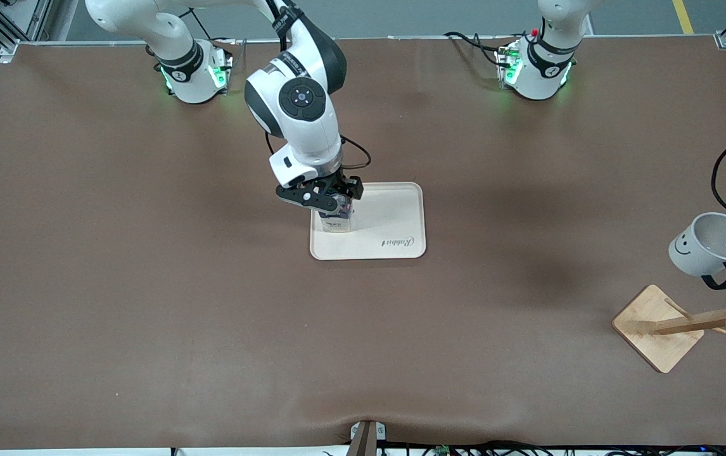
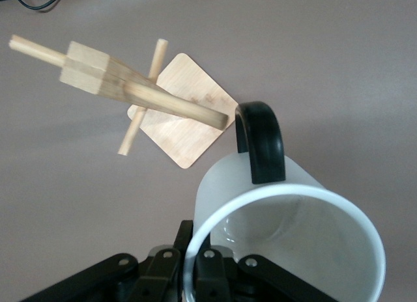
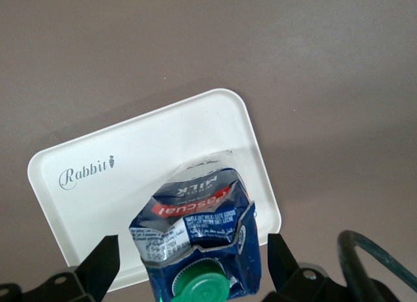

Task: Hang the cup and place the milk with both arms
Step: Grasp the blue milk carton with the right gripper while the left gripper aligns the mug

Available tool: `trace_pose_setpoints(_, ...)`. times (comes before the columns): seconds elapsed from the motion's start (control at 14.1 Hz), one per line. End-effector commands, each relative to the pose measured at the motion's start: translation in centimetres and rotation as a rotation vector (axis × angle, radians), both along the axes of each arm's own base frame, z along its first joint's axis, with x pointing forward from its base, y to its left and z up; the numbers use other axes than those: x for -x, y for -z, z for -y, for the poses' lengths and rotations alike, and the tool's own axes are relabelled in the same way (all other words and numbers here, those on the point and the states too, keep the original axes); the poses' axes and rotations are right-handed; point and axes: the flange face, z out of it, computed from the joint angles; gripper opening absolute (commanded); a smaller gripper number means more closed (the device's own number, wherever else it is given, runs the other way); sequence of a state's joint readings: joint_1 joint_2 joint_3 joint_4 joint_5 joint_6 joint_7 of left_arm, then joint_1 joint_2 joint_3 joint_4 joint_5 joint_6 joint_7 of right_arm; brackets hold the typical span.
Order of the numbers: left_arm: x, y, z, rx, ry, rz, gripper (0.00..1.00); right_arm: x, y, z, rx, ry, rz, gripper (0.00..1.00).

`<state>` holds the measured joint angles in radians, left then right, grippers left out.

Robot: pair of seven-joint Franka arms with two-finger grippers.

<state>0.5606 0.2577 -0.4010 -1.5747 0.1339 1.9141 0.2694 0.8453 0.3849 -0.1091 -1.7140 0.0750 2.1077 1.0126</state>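
Overhead, brown table (image 1: pixel 147 285) — white tray (image 1: pixel 401 215), wooden rack (image 1: pixel 661 326).

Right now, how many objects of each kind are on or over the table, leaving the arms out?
Cup: 1
Milk carton: 1
Tray: 1
Wooden rack: 1
Total: 4

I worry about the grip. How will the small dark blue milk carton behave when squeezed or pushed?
The small dark blue milk carton looks dented near its green cap, so it probably crumples under a squeeze. Standing tall on the white tray between the open right gripper fingers, it may tip if pushed.
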Motion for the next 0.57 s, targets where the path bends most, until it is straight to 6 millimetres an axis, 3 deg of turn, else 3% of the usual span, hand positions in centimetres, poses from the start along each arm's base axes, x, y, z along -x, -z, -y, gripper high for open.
trace_pose_setpoints(0.0, -1.0, 0.0, -0.6, 0.010, 0.033, -0.003, 0.00, 0.4, 0.8, -0.8, 0.031, -0.005, 0.025, 1.00)
trace_pose_setpoints(0.21, -1.3, 0.9, -2.2, 0.022, 0.066, -0.005, 0.00, 1.1, 2.0, -1.7, 0.060, -0.038, 0.034, 1.00)
trace_pose_setpoints(0.28, -1.4, 1.0, -2.7, 0.024, 0.074, -0.001, 0.00, 1.2, 2.5, -1.9, 0.076, -0.040, 0.043, 0.90)
trace_pose_setpoints(0.36, -1.6, 1.0, -3.0, 0.024, 0.082, 0.003, 0.00, 1.0, 2.5, -1.8, 0.084, -0.049, 0.057, 0.66)
trace_pose_setpoints(0.43, -1.6, 1.0, -3.1, 0.023, 0.090, 0.003, 0.00, 0.7, 2.2, -1.7, 0.080, -0.041, 0.065, 0.18)
trace_pose_setpoints(0.5, -1.7, 0.9, -3.1, 0.022, 0.094, 0.006, 0.00, 0.7, 2.3, -1.6, 0.084, -0.041, 0.063, 0.00)
